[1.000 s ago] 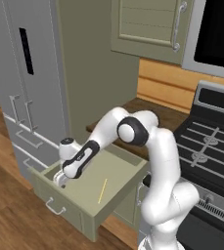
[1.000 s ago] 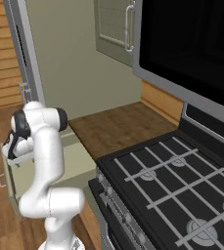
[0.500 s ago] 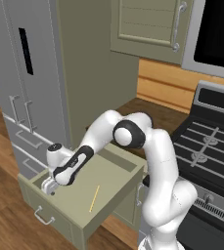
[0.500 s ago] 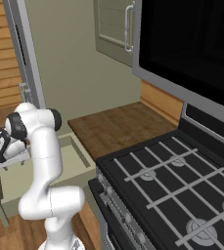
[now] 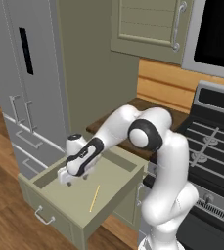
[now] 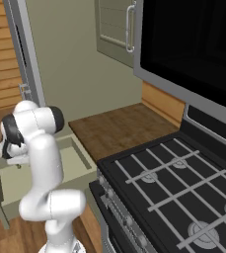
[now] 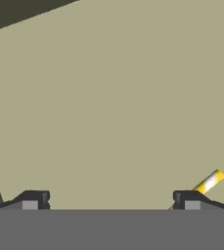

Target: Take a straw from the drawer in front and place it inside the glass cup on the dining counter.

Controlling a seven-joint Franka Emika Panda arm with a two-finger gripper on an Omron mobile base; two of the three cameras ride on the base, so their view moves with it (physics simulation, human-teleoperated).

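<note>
Straw [image 5: 94, 197] lies unlabelled in drawer [image 5: 114, 195] beside spread end effector [image 5: 67, 179].

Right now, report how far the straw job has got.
Done: the drawer stands pulled out. In hand: the gripper hangs open over the drawer floor, beside the straw, which lies flat and ungrasped. Left: grasp the straw, lift it out, carry it to the glass cup and drop it in.
</note>
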